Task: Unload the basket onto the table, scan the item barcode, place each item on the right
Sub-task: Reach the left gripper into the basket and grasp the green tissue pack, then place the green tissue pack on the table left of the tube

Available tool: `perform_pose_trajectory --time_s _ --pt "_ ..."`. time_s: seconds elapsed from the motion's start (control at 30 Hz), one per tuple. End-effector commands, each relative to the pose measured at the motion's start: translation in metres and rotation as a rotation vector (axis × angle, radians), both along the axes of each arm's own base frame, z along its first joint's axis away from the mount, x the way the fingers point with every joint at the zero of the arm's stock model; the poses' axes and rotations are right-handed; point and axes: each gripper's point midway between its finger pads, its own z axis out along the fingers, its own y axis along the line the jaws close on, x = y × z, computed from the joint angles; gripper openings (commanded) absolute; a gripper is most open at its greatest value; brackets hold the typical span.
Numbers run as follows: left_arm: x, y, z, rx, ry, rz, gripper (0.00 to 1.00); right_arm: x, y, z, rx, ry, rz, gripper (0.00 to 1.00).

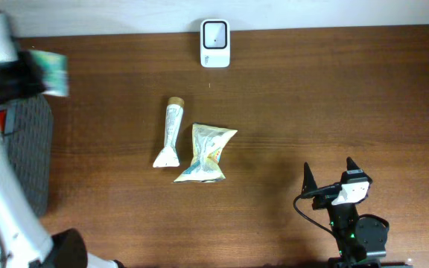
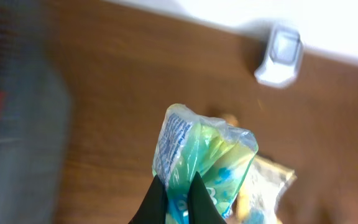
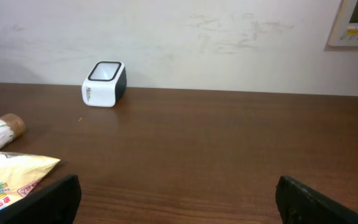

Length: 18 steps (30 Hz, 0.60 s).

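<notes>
Overhead: held green-blue packet (image 1: pixel 51 72) at far left, blurred, well apart from scanner (image 1: pixel 215 43). Left wrist: pinched packet's lower edge in left gripper (image 2: pixel 178 194), jaws narrow. Right wrist: showed right gripper (image 3: pixel 179 190) wide, empty, facing scanner.

Even, fairly bright indoor light, faint shadows, soft sheen on the table (image 1: pixel 296 97) in front of the scanner (image 1: pixel 215 43); overhead and right-wrist views sharp near the scanner, overhead smeared far left of it; left-wrist view motion-blurred behind the fairly sharp held packet, packet (image 2: pixel 204 155) below the scanner soft, wall (image 2: pixel 216 11) behind it blown white.
</notes>
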Motion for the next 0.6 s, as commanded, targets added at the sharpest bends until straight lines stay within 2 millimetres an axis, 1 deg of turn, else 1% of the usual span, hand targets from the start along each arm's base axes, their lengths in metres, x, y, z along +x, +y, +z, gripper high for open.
perform_pose_trajectory --time_s 0.0,0.07,0.1,0.13,0.17,0.2,0.23,0.3,0.37,0.43,0.47,0.53,0.57 --pt "0.01 -0.039 -0.065 -0.011 0.176 -0.079 0.0 0.0 0.002 -0.002 0.012 0.005 0.01 0.99" --pt "0.013 -0.054 -0.098 -0.021 0.242 -0.087 0.0 0.0 0.002 -0.002 0.012 0.005 0.01 0.99" --pt "0.014 -0.063 -0.124 -0.025 0.283 -0.092 0.0 0.0 0.002 -0.002 0.012 0.005 0.01 0.99" --pt "0.015 -0.069 -0.146 -0.031 0.313 -0.09 0.0 0.0 0.002 -0.002 0.012 0.005 0.01 0.99" --pt "0.014 -0.074 -0.164 -0.038 0.336 -0.092 0.0 0.0 0.002 -0.002 0.012 0.005 0.01 0.99" --pt "0.013 -0.077 -0.176 -0.04 0.349 -0.094 0.0 0.0 0.002 -0.002 0.012 0.005 0.01 0.99" --pt "0.011 -0.083 -0.201 -0.046 0.373 -0.096 0.0 0.0 0.002 -0.002 0.012 0.005 0.01 0.99" --pt "0.006 -0.093 -0.238 -0.044 0.394 -0.118 0.0 0.0 0.002 -0.002 0.012 0.005 0.01 0.99" --pt "0.002 -0.099 -0.26 -0.041 0.398 -0.134 0.0 0.0 0.002 -0.002 0.012 0.005 0.01 0.99" --pt "-0.001 -0.101 -0.277 -0.042 0.399 -0.131 0.0 0.0 0.002 -0.002 0.012 0.005 0.01 0.99" --pt "-0.003 -0.098 -0.285 -0.039 0.404 -0.098 0.0 0.0 0.002 -0.002 0.012 0.005 0.01 0.99" --pt "-0.005 -0.091 -0.295 -0.02 0.411 -0.058 0.0 0.0 0.002 -0.002 0.012 0.005 0.01 0.99" --pt "-0.007 -0.088 -0.3 -0.004 0.414 -0.049 0.04 0.0 0.002 -0.002 0.012 0.005 0.01 0.99"
